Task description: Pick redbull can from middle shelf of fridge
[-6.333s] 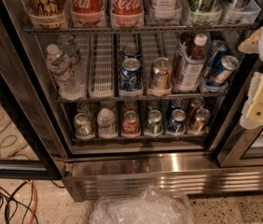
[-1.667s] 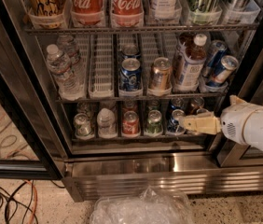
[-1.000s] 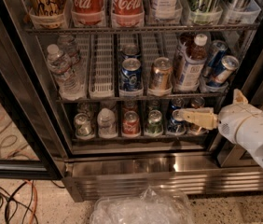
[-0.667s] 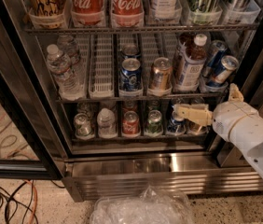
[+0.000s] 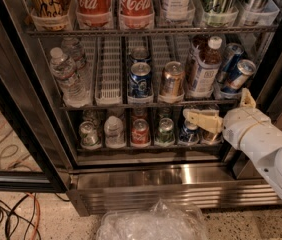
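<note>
The redbull can (image 5: pixel 239 73) is slim, blue and silver, and leans at the right end of the middle shelf (image 5: pixel 151 104); a second slim can (image 5: pixel 229 57) stands just behind it. My gripper (image 5: pixel 224 109) is on a white arm that comes in from the right. It hangs in front of the lower rack's right end, just under the middle shelf's front rail and below the redbull can. It is open and empty: one cream finger (image 5: pixel 201 119) points left and the other (image 5: pixel 246 98) points up. It touches no can. The fridge (image 5: pixel 171 189) stands open.
On the middle shelf stand a water bottle (image 5: pixel 68 75), a white slotted tray (image 5: pixel 110 69), a wide blue soda can (image 5: pixel 140 79), a gold can (image 5: pixel 172 79) and a white-capped bottle (image 5: pixel 203 69). Small cans (image 5: pixel 140 132) fill the lower rack. A plastic bag (image 5: pixel 151 224) and cables (image 5: pixel 6 215) lie on the floor.
My arm came into view from the right and the gripper moved down, from beside the middle shelf to the lower rack's front. The cans have not moved.
</note>
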You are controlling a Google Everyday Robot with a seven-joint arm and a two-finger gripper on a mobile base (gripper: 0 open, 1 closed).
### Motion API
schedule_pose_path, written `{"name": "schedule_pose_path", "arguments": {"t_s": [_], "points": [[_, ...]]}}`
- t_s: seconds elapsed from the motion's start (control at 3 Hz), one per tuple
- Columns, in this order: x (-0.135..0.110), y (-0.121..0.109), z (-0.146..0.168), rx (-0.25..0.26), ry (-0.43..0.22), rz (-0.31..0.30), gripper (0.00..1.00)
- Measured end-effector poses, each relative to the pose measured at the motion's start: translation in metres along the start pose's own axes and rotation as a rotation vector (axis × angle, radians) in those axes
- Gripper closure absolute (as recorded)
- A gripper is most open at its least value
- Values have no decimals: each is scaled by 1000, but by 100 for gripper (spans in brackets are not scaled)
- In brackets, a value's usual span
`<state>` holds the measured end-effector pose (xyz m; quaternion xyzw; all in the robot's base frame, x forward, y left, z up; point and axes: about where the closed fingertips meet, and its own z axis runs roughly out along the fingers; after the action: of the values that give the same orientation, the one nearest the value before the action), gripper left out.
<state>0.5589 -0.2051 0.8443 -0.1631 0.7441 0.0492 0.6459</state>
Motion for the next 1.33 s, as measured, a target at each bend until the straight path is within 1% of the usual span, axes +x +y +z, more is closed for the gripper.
{"name": "schedule_pose_path", "arguments": {"t_s": [0.33, 0.67, 1.0, 1.33], "points": [[-4, -8, 3, 37, -33, 2, 13], [-8, -20, 4, 89, -67, 3, 19], [-7, -28, 2, 134, -86, 14, 20], [-5, -37, 3, 174, -107, 42, 22]]}}
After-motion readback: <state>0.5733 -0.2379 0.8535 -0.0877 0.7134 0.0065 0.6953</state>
